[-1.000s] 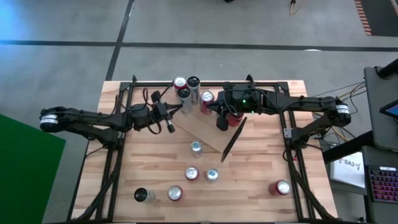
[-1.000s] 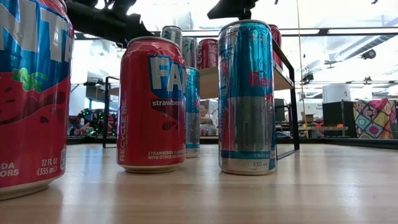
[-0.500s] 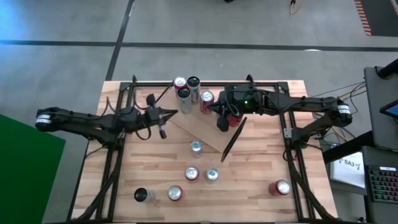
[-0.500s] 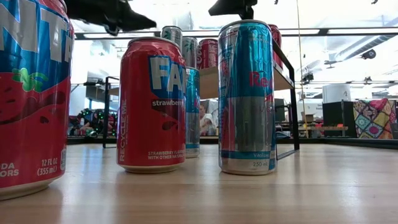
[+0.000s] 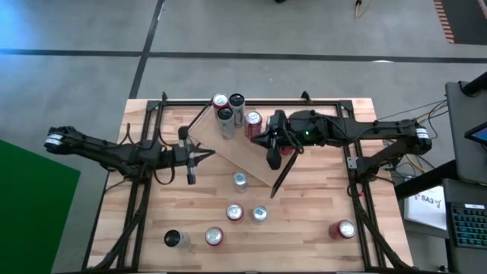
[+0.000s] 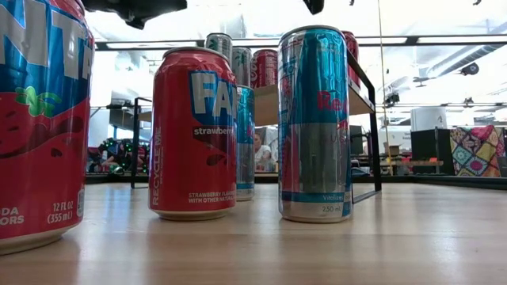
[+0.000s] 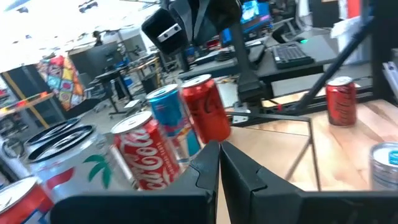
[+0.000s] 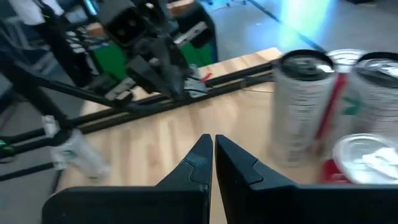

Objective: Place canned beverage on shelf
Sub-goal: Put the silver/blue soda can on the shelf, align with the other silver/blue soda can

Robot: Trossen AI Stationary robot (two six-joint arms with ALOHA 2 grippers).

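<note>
The shelf [image 5: 245,157], a light-wood plank on black frames, stands slantwise at the table's far middle. Several cans [image 5: 225,114] stand upright on its far end; they also show in the low view [image 6: 265,67] and the left wrist view [image 7: 205,109]. My left gripper [image 5: 211,154] is shut and holds nothing, left of the shelf and above the table. My right gripper [image 5: 258,138] is shut and holds nothing, hovering over the shelf just right of those cans [image 8: 305,106]. A red can [image 5: 288,148] stands under the right arm.
Loose cans stand on the table's near half: a blue one [image 5: 240,180], two side by side [image 5: 234,212] [image 5: 259,214], a red one [image 5: 214,237], a dark one [image 5: 174,239] and a red one at the near right [image 5: 345,229]. Black arm frames [image 5: 141,198] [image 5: 358,164] flank the table.
My left gripper has drawn back from the cans on the shelf toward the table's left and near edges, swinging with the arm and rising a little. My right gripper has risen and rolled somewhat over the shelf. Both stayed shut; no can moved.
</note>
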